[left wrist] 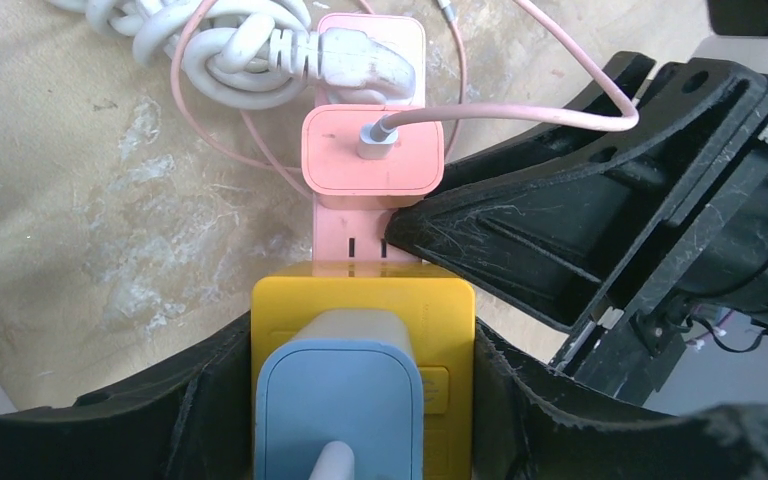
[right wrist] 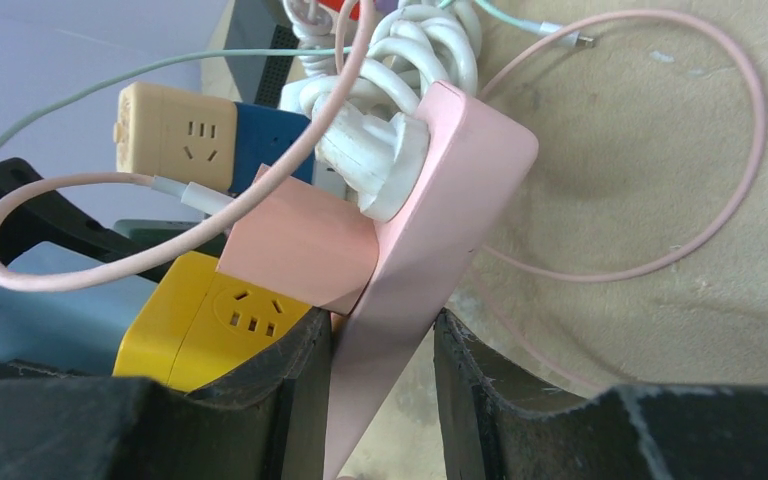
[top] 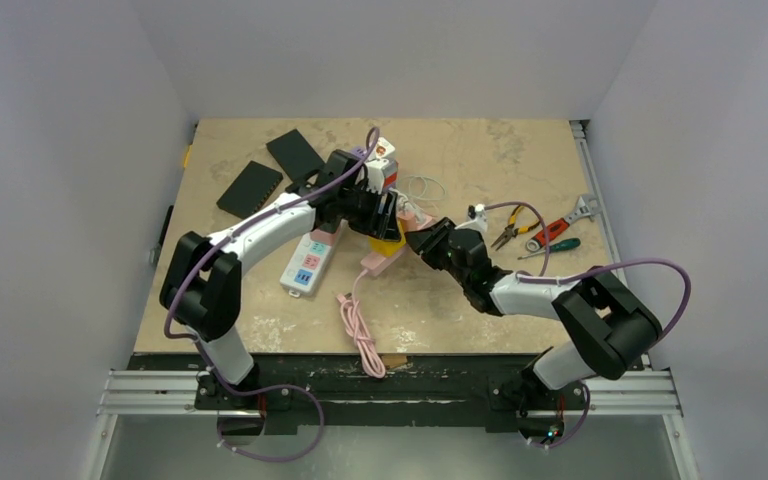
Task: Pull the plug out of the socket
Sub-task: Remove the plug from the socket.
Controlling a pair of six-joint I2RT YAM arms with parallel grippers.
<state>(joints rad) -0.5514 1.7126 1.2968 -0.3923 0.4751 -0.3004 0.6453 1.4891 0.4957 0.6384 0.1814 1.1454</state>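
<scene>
The plug is a yellow cube [left wrist: 360,300] with a blue adapter [left wrist: 340,410] on top. It sits against the near end of the socket, a pink power strip [left wrist: 365,245]. My left gripper [left wrist: 362,370] is shut on the yellow cube, one finger on each side. My right gripper [right wrist: 380,370] is shut on the edge of the pink strip [right wrist: 440,230], which stands tilted off the table. The yellow cube [right wrist: 210,320] lies just left of its fingers. A pink adapter [right wrist: 300,245] and a white plug [right wrist: 375,160] are also in the strip. In the top view both grippers [top: 385,235] [top: 422,238] meet at mid-table.
A white power strip [top: 305,262] lies left of the grippers, with two black panels [top: 250,187] behind it. Pliers [top: 510,230], a screwdriver [top: 555,235] and a wrench [top: 580,210] lie to the right. A pink cable [top: 360,325] trails toward the near edge. A coiled white cord [left wrist: 210,50] lies beyond the strip.
</scene>
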